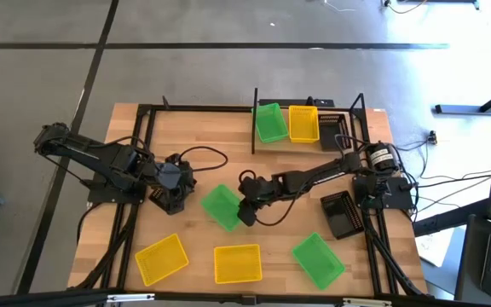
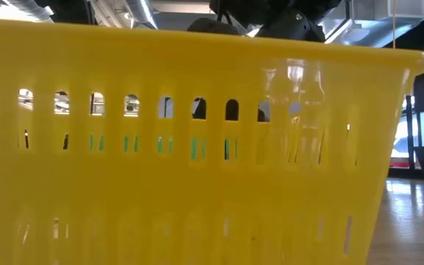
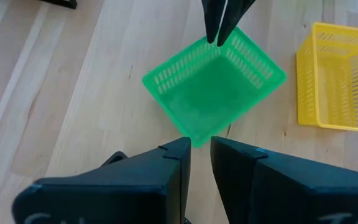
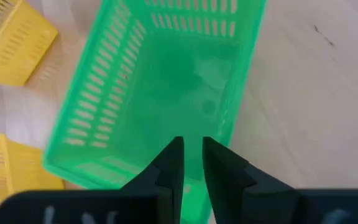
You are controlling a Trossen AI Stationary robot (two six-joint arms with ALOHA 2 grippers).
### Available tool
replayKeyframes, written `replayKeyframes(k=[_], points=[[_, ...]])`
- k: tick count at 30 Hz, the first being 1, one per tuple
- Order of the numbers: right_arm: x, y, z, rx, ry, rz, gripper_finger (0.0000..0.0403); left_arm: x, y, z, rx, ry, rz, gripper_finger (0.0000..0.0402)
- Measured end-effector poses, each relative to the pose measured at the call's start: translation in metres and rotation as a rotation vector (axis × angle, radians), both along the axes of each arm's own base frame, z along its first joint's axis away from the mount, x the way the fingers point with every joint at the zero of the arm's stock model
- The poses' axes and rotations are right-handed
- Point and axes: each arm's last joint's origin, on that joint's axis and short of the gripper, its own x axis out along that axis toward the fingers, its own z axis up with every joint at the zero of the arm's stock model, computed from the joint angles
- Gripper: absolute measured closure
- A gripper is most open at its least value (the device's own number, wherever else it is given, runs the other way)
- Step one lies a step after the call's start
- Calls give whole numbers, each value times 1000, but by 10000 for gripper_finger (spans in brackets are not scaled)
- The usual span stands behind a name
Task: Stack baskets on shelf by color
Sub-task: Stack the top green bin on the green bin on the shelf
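Note:
A bright green basket [image 1: 221,207] sits turned diagonally on the wooden tabletop, also in the left wrist view [image 3: 213,90] and the right wrist view [image 4: 160,87]. My right gripper [image 1: 247,211] [image 4: 192,155] is slightly open above its right-hand wall. My left gripper [image 1: 187,188] [image 3: 201,149] hovers just left of the basket's near-left corner, its fingers a narrow gap apart with nothing between them. The shelf [image 1: 309,107] at the far edge holds one green basket [image 1: 270,122], one yellow [image 1: 303,123] and one black [image 1: 333,133] side by side. My right gripper hovers over the green basket's wall [image 4: 191,190], its fingers apart and not yet gripping it. The fingers [image 3: 221,25] come at it slanting down from the table's right side. Whether the basket is lifted off the table I cannot tell.
Along the near edge lie two yellow baskets [image 1: 162,258] [image 1: 238,263] and another green one [image 1: 318,260]. A black basket [image 1: 343,213] lies by the right arm's base. One yellow basket [image 2: 197,162] fills the low view. Black frame rails border the table.

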Motion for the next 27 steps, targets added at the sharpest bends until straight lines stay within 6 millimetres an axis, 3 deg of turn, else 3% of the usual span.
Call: replayKeyframes(k=[14,27], points=[[9,7,29,-238,7,-51,341,0,0,0,0,1,0,347],[9,1,7,-156,97,33,341,0,1,0,18,0,15,347]])
